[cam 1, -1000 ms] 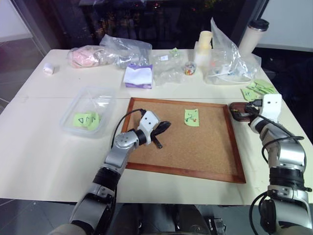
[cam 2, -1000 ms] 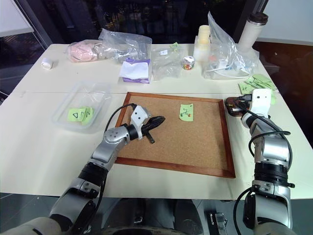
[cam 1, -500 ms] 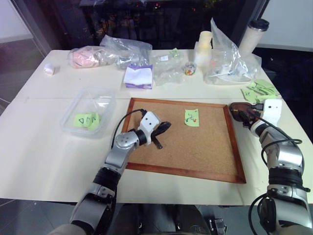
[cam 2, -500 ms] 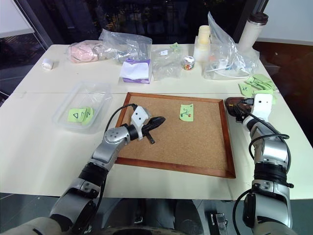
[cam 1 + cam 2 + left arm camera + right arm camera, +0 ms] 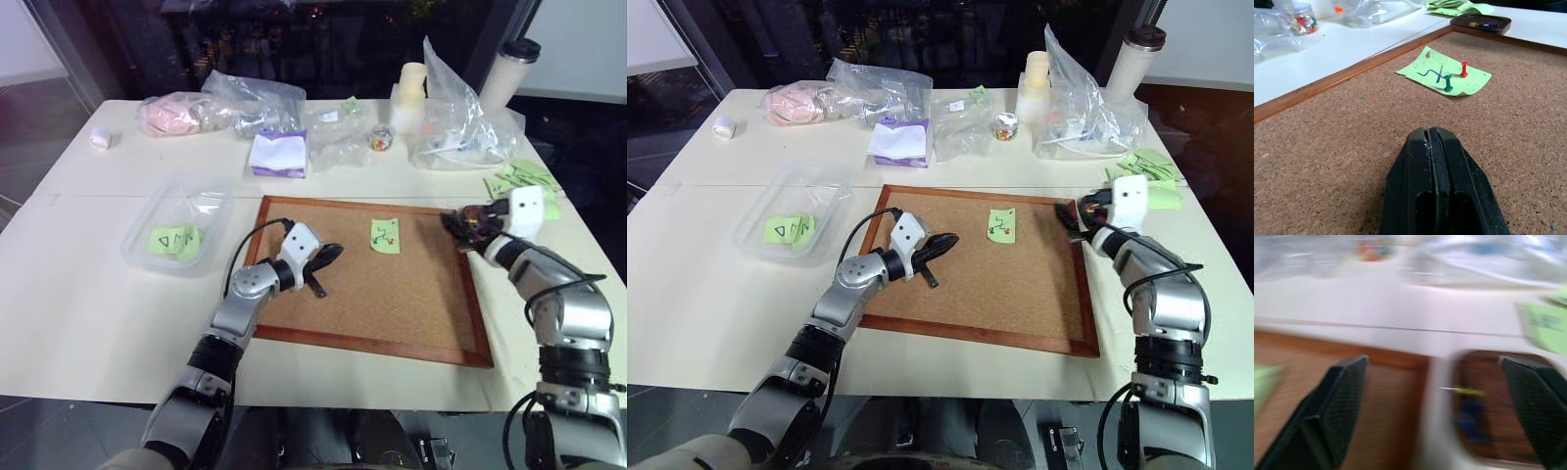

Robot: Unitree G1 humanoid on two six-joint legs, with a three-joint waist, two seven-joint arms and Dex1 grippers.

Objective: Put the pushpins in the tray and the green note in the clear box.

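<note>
A green note (image 5: 384, 235) is held to a corkboard (image 5: 392, 294) by two pushpins (image 5: 1455, 76). The left gripper (image 5: 329, 257) hovers over the board, fingers clenched and empty. The right gripper (image 5: 1440, 406), fingers released, hangs above the tray (image 5: 1488, 406) beside the board's right edge. The clear box (image 5: 181, 220) sits near the surface's left edge.

Rough, matt cork fills the wood-framed corkboard (image 5: 382, 284); the green note (image 5: 1444, 74) is thin paper, the tray (image 5: 1481, 22) glossy dark wood.

The tray (image 5: 1484, 406) is smeared by motion blur in the right wrist view, so that the yellow and blue pushpins (image 5: 1469, 406) inside cannot be counted, and in the head views it is largely hidden behind the right gripper (image 5: 460, 223).
</note>
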